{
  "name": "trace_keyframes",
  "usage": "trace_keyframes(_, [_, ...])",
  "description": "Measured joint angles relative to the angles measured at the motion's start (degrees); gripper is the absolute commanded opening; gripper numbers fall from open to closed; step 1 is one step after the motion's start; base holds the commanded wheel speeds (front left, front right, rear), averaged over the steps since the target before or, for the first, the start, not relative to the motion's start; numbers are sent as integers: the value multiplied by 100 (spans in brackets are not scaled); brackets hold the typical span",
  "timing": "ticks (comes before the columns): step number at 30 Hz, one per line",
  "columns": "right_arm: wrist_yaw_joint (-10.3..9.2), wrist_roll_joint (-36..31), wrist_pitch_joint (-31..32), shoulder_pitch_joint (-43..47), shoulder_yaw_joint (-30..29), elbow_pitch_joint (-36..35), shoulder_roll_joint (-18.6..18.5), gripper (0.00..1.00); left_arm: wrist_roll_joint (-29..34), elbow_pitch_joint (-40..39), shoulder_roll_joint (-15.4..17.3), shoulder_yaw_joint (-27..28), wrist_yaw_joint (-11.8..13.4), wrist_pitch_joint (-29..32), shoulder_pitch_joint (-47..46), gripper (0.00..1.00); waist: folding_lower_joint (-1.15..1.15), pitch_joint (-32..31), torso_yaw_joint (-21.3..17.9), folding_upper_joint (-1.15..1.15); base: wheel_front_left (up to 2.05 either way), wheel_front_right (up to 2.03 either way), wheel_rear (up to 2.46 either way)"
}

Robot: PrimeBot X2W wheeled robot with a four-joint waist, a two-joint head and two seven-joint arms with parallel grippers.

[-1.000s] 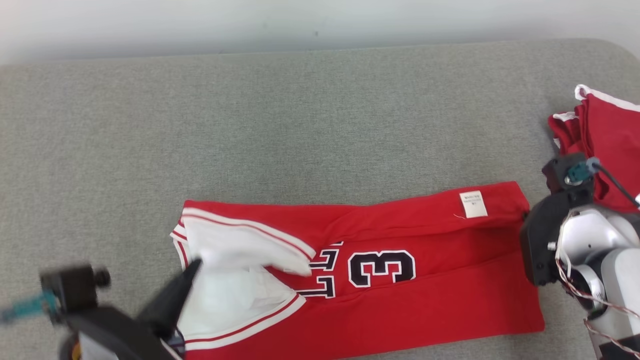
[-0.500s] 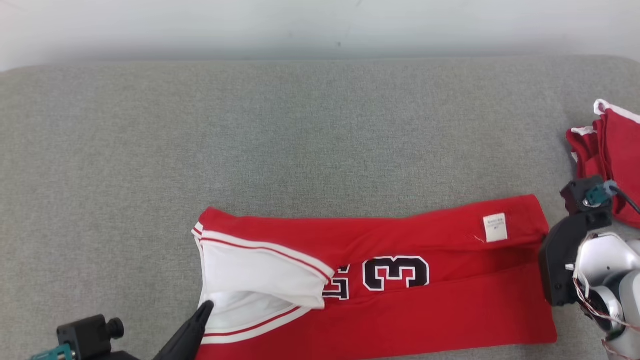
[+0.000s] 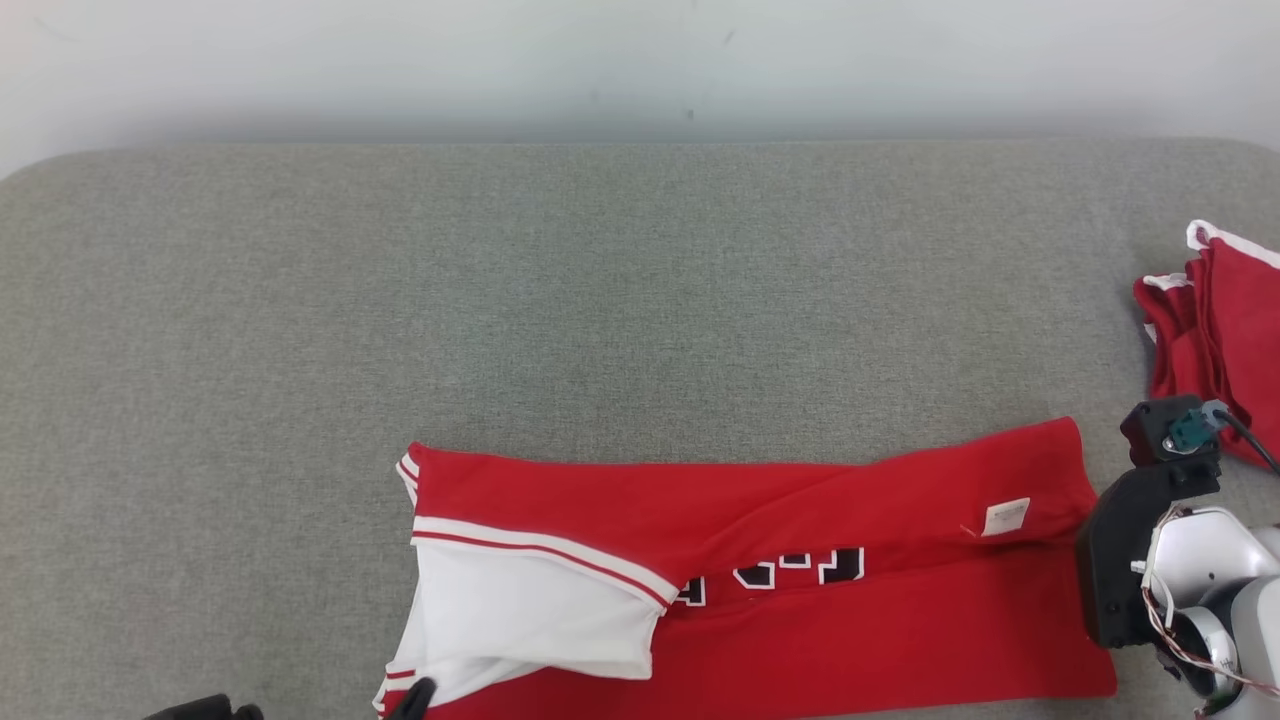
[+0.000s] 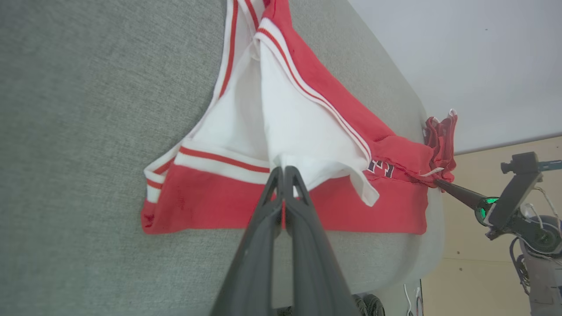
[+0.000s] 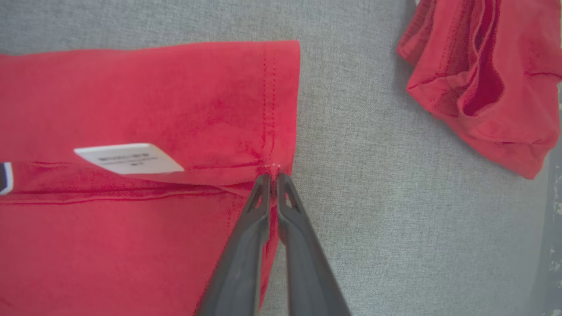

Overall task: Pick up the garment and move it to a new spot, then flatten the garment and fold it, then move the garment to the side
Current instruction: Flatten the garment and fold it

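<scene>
The garment (image 3: 800, 640), a red jersey with white trim and black lettering, lies folded lengthwise near the front of the grey padded table (image 3: 600, 300). My left gripper (image 4: 284, 169) is shut on the white lining at the garment's (image 4: 281, 109) left end; its fingertip (image 3: 415, 695) peeks in at the head view's bottom edge. My right gripper (image 5: 273, 175) is pinched on the stitched hem of the garment (image 5: 153, 101) at its right end, beside a white label (image 5: 127, 158). The right wrist housing (image 3: 1140, 540) covers those fingers in the head view.
A second red garment (image 3: 1215, 330) lies bunched at the table's right edge, also close to my right gripper as a red heap (image 5: 478, 79). Bare grey surface stretches behind and left of the jersey. A white wall (image 3: 640, 60) stands beyond the far edge.
The camera has tilted, shifting the picture down. The jersey's far layer has come over toward me, now half covering the number. Both grippers stay at the garment's ends.
</scene>
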Motion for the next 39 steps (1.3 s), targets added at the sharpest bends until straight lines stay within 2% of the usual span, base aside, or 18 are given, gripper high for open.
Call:
trace_keyframes(1, [0,0,0,0,0,0,0,100,0,0,0,0,0,0,0,0,0,0,0,0,0,0,0])
trace_keyframes(2, [0,0,-1,30,-46,-4,54,100,66,86,-2,-11,46,-31,-8,30,0,-8,12,0,0,0,0])
trace_keyframes(3, [0,0,-25,80,-116,-23,119,100,186,182,18,-41,76,-33,-37,100,0,-17,27,0,0,0,0])
trace_keyframes(9, [0,62,-315,329,-593,-407,526,100,857,632,5,-275,89,-315,-299,100,0,-138,95,0,0,0,0])
trace_keyframes(11, [0,144,-625,524,-984,-722,817,100,1395,875,-33,-241,140,-857,-495,100,0,-220,151,0,0,0,0])
trace_keyframes(14, [0,190,-1025,804,-1314,-1047,1199,100,1873,1134,-122,-163,249,-1456,-633,100,0,-327,213,0,0,0,0])
trace_keyframes(19, [0,312,-1961,1190,-1692,-1270,1623,100,2630,1451,-328,153,375,-1802,-704,100,0,-559,283,1,0,0,0])
trace_keyframes(22, [0,495,-2638,1397,-1642,-1225,1683,100,3163,1376,-644,691,335,-1822,-698,100,0,-717,300,0,0,0,0])
trace_keyframes(25, [0,811,-3335,1592,-1454,-1036,1723,100,3659,1185,-1053,1325,98,-1837,-583,100,-1,-876,300,0,0,0,0])
trace_keyframes(27, [0,1062,-3820,1660,-1326,-873,1720,100,3949,1058,-1347,1764,-169,-1837,-441,100,-1,-976,288,0,0,0,0])
trace_keyframes(28, [0,1210,-4205,1738,-1129,-704,1713,100,4211,950,-1626,2156,-504,-1837,-327,100,-1,-1058,262,0,0,0,0])
trace_keyframes(32, [0,1312,-4810,1753,-677,-323,1720,100,4655,993,-2086,2721,-1137,-1837,-153,100,0,-1144,163,0,0,0,0])
trace_keyframes(35, [0,1238,-5216,1718,-421,-70,1724,100,5101,1192,-2194,2856,-1419,-1838,-61,100,0,-1180,86,0,0,0,0])
trace_keyframes(39, [0,957,-5545,1638,-57,268,1639,100,5634,1597,-2204,2808,-1534,-1837,52,100,0,-1211,-10,0,0,0,0])
